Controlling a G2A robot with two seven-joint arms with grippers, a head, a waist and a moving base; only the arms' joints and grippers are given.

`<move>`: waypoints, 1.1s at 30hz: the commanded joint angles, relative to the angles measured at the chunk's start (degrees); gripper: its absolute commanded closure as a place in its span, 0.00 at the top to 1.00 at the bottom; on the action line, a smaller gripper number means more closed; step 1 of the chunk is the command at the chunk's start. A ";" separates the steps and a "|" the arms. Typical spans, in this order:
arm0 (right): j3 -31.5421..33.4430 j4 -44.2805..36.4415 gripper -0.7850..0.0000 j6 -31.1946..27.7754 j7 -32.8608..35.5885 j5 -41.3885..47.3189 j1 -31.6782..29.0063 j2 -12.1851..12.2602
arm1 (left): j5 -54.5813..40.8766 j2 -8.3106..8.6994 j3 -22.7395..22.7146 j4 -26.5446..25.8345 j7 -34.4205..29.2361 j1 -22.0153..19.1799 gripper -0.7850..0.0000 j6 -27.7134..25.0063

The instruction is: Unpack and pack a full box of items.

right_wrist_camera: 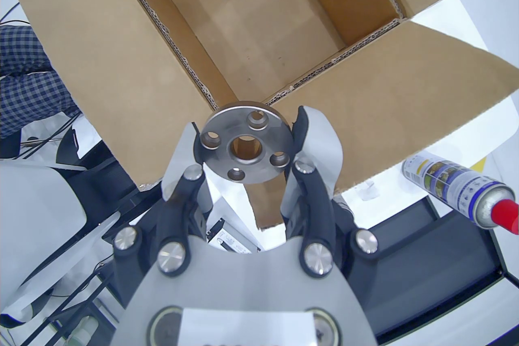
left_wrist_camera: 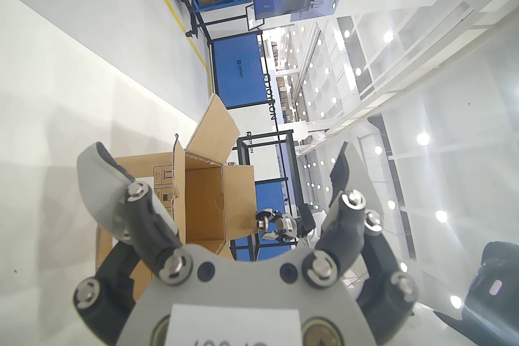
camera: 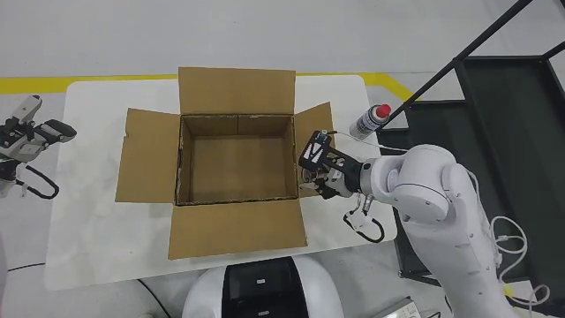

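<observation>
An open cardboard box (camera: 237, 168) stands on the white table (camera: 97, 230), its flaps folded out and its floor (right_wrist_camera: 251, 23) bare. My right gripper (camera: 315, 170) hangs over the box's right flap (camera: 315, 124), shut on a round metal flange (right_wrist_camera: 246, 142) with a centre bore and several bolt holes. The flange sits just outside the box's near corner in the right wrist view. My left gripper (left_wrist_camera: 219, 177) is open and holds nothing, out past the table's left edge (camera: 31, 128). The box (left_wrist_camera: 202, 197) lies ahead of it.
A spray can with a red cap (camera: 370, 121) lies on the table right of the box, also seen as the spray can (right_wrist_camera: 462, 191). A dark metal rack (camera: 494, 115) stands off the table's right side. A yellow floor line (camera: 88, 79) runs behind the table.
</observation>
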 commanded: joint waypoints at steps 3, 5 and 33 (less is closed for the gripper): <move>0.00 0.00 0.00 0.00 0.00 0.00 0.00 0.00 | 0.00 0.00 0.00 0.00 0.00 0.00 1.00 0.00; 0.00 -0.01 0.00 0.10 -0.40 0.00 -0.10 0.00 | 0.00 0.00 0.00 0.00 0.00 0.00 1.00 0.00; 22.76 0.02 0.00 -0.99 -2.90 -2.22 -26.20 6.91 | 0.00 0.00 0.00 0.00 0.00 0.00 1.00 0.00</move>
